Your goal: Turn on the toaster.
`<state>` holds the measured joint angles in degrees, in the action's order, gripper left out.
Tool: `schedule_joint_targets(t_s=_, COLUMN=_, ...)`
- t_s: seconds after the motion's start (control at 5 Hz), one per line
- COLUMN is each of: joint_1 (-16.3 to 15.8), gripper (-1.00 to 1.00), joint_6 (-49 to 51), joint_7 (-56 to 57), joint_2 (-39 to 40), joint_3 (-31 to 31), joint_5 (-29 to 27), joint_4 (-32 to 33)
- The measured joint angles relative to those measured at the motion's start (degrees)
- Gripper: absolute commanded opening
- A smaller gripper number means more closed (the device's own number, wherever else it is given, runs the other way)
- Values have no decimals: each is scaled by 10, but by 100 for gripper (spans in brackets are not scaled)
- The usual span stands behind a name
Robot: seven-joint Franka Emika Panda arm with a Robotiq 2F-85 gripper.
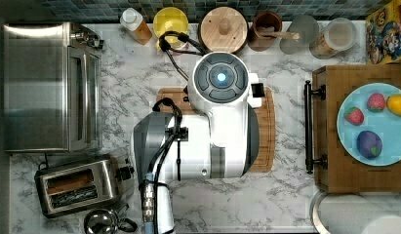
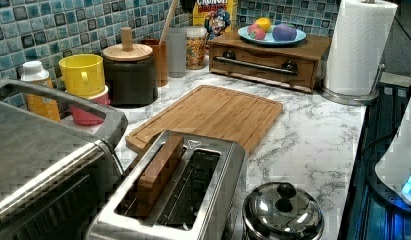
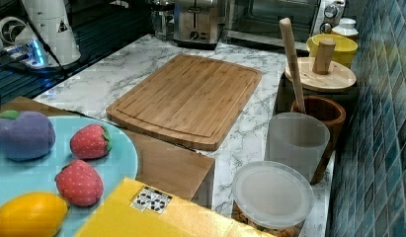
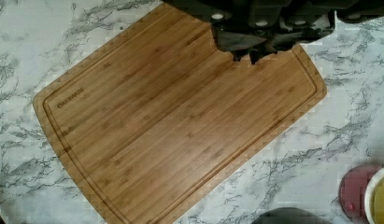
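Toaster [image 1: 77, 187] lengthwise, lever toward arm [image 1: 198, 139]

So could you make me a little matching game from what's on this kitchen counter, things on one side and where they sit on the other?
Things:
1. toaster
2. cutting board
3. strawberries
4. paper towel roll

Places:
A. on the blue plate
B. standing upright in a metal holder
C. beside the big toaster oven
D. flat in the middle of the marble counter

Pairs: 1-C, 2-D, 3-A, 4-B
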<state>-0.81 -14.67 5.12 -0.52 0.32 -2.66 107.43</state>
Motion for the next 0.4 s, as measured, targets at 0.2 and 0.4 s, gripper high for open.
schedule_joint_targets(t_s=0.2, joint_1=0, gripper=-100, joint_6=-4, joint_7=0, joint_2=0, joint_3=2, joint_5=0, joint_4=4)
schedule_joint_targets(t_s=0.4, joint_1=0, gripper=-100, joint_6=-2, joint_7=0, joint_2=0, joint_3=4, joint_5=-3, joint_4=8)
